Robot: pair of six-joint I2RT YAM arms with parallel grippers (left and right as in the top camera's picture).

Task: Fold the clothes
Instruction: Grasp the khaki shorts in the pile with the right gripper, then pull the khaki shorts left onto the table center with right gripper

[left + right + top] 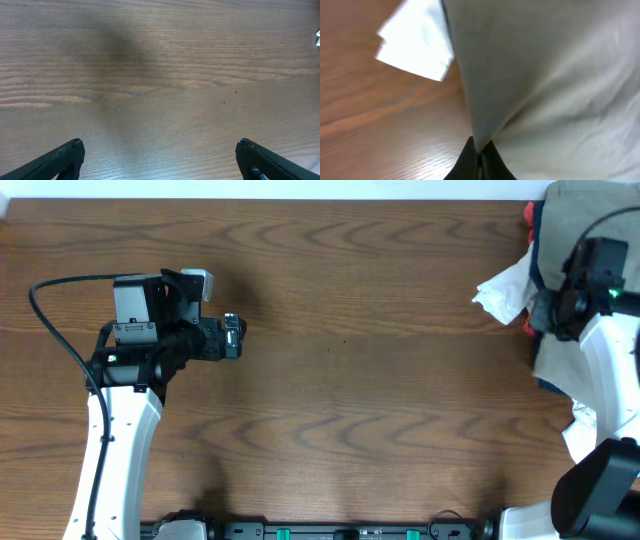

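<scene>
Left of the shorts the desk is bare wood: wide passage as far as the left end effector, well apart. Just beside the shorts, white cloth, red cloth & navy garment block approach; right arm lies over them.

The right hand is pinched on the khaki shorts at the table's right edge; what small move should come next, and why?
Probably draw the right hand toward the middle of the table, dragging the shorts onto bare wood: it is shut on a fold of them, and the open left hand hovers there.
</scene>
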